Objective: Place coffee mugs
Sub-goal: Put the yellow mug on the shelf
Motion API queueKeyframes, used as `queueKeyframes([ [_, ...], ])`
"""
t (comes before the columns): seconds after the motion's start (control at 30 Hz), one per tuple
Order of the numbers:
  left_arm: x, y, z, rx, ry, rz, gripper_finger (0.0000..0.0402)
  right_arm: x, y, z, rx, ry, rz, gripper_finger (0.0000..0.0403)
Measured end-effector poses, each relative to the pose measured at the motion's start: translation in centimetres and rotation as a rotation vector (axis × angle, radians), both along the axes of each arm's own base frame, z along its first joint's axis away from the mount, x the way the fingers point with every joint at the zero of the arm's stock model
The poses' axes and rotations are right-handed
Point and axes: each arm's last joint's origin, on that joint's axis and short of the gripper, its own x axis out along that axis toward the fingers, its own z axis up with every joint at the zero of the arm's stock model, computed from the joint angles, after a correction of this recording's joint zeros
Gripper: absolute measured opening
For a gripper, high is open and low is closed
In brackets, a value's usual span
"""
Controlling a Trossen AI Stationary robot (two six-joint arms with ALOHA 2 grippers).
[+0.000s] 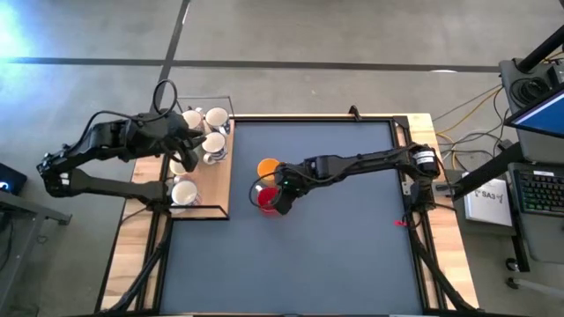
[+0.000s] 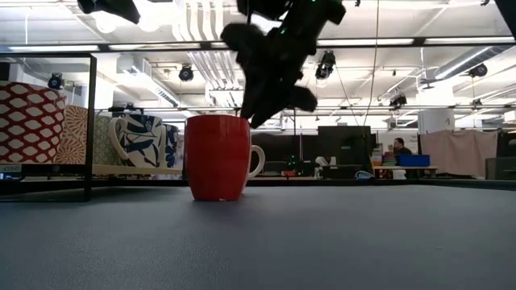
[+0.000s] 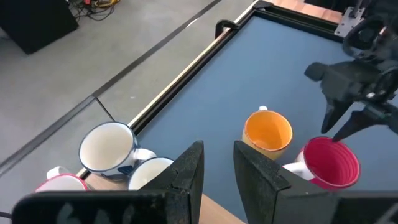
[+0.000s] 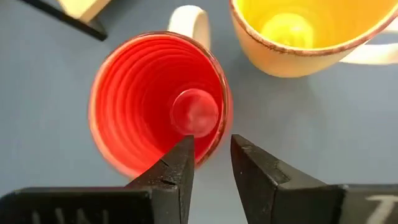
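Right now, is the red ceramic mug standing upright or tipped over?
Upright. The red ceramic mug stands on its base on the dark mat, its mouth facing up.

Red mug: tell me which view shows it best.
The low view: the red mug stands upright in full profile on the mat. The right wrist view shows its inside, rim and handle, the left wrist view its rim, the high view a small spot.

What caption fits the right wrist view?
Right gripper open just above the rim of the upright red mug on the blue mat, orange mug standing beside it.
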Motion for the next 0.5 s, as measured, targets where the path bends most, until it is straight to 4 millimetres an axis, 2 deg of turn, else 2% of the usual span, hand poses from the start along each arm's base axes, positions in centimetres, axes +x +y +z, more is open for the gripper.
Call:
queueKeyframes([
  [0.23,0.6,0.1,-0.2,-0.046,-0.014,0.037,0.0071,-2.3,0.0,3.5,-0.079,-0.029,0.116,0.0086],
  [0.5,1.8,0.3,-0.6,-0.107,-0.017,0.085,0.0071,-6.9,-0.2,5.4,-0.171,0.010,0.120,0.0086],
])
